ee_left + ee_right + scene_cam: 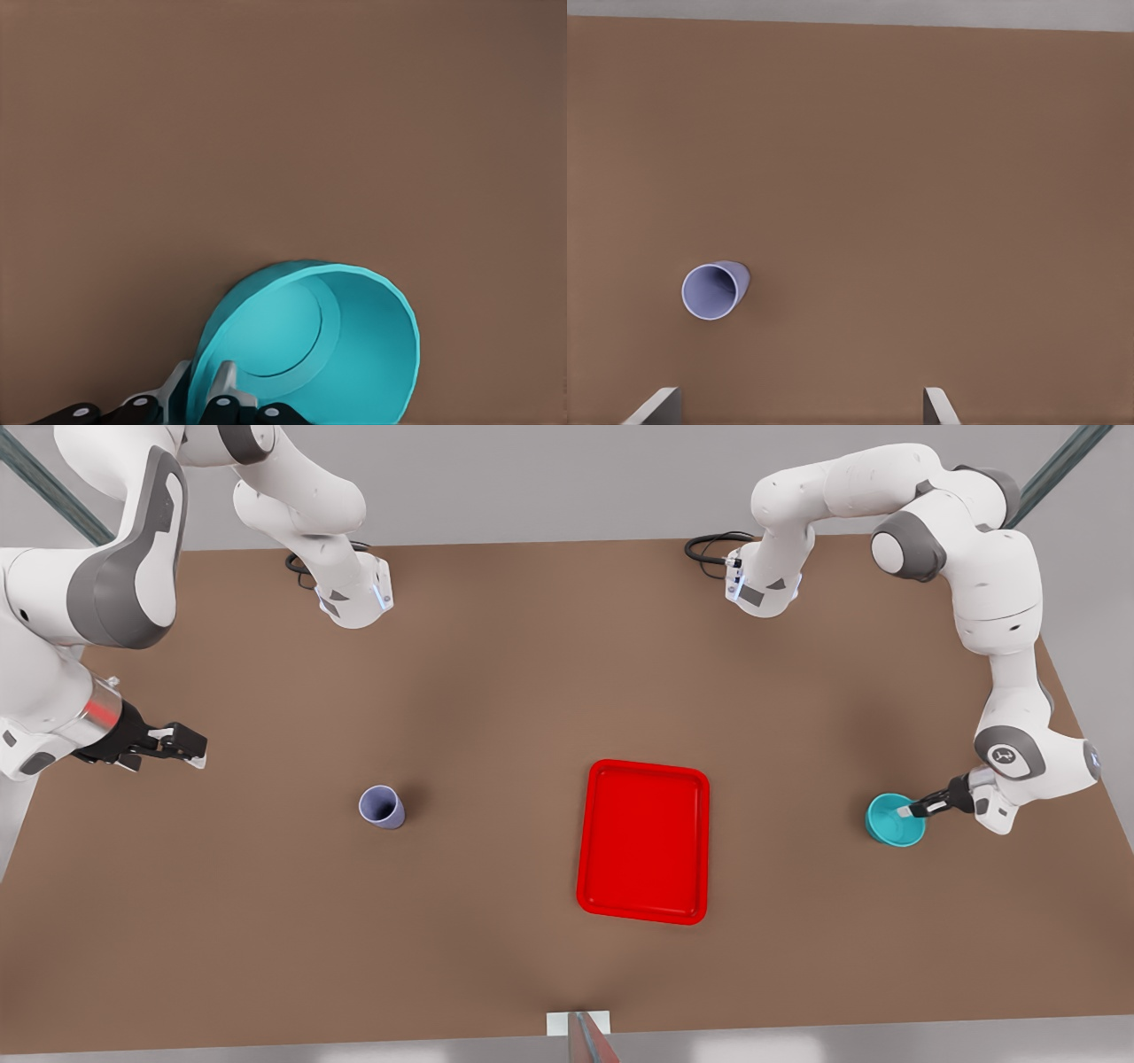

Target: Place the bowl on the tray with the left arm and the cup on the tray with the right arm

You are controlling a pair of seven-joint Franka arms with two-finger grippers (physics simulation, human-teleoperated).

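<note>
Jaws: the right gripper [193,749] is released, its fingers [656,407] spread wide with nothing between them; the left gripper [905,811] is clamped on the rim of the bowl [893,821], one finger inside the wall and one outside, as the left wrist view confirms at the gripper [199,394] and bowl [310,345].

Front view, its left to its right:

The right arm [53,646], with a red band at the wrist, holds its gripper above the table [496,673] at the front view's left edge, well apart from everything else.

The cup [382,807] stands upright on the table, mouth open upward, between that gripper and the tray [644,841]. Nothing touches it. In the right wrist view the cup [713,289] lies ahead of the spread fingers, off to one side of the gap.

The tray lies flat on the table, right of centre, nothing on it.

The bowl sits near the table's right side, apart from the tray. Whether it is resting on the table or slightly raised cannot be told.

The left arm [1001,620] reaches down to the bowl from the front view's right.
</note>
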